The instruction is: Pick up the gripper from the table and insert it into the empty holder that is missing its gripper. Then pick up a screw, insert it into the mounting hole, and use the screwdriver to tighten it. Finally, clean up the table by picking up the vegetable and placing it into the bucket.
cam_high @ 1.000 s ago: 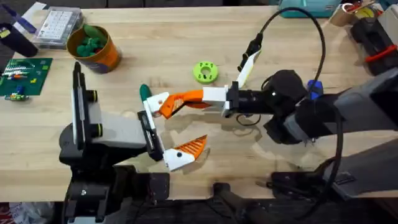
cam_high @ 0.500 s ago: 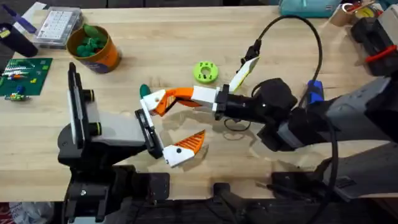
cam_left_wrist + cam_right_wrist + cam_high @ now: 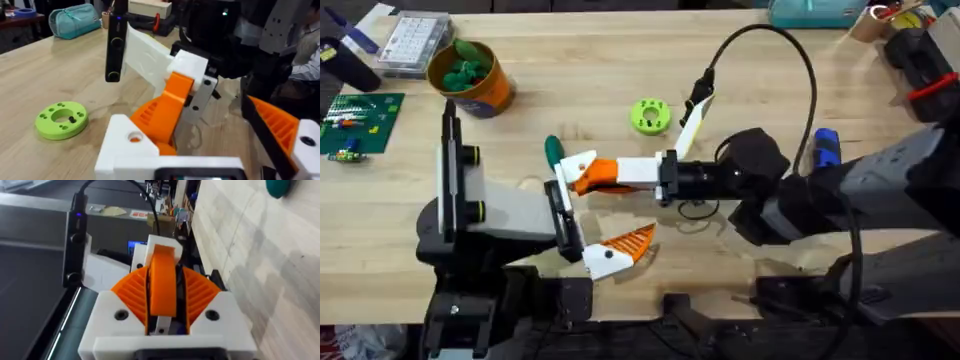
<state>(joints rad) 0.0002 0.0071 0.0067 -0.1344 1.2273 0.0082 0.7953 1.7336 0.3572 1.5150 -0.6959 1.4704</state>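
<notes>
Jaws of right gripper [image 3: 588, 176] have carried the gripper [image 3: 582, 172] against the holder [image 3: 560, 214].

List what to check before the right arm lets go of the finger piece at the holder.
1. Grasp: right gripper is closed on the gripper, with a ribbed pad on each side of its wedge: ok.
2. Placement: its white base meets the holder at the upper mount: ok.
3. Fully seated: cannot tell.
4. Mounting hole faces up and is uncovered: ok.
5. Vegetable lies right by the mount; whether it touches: cannot tell.
6. Screwdriver lies on the table beside the right arm: ok.
</notes>
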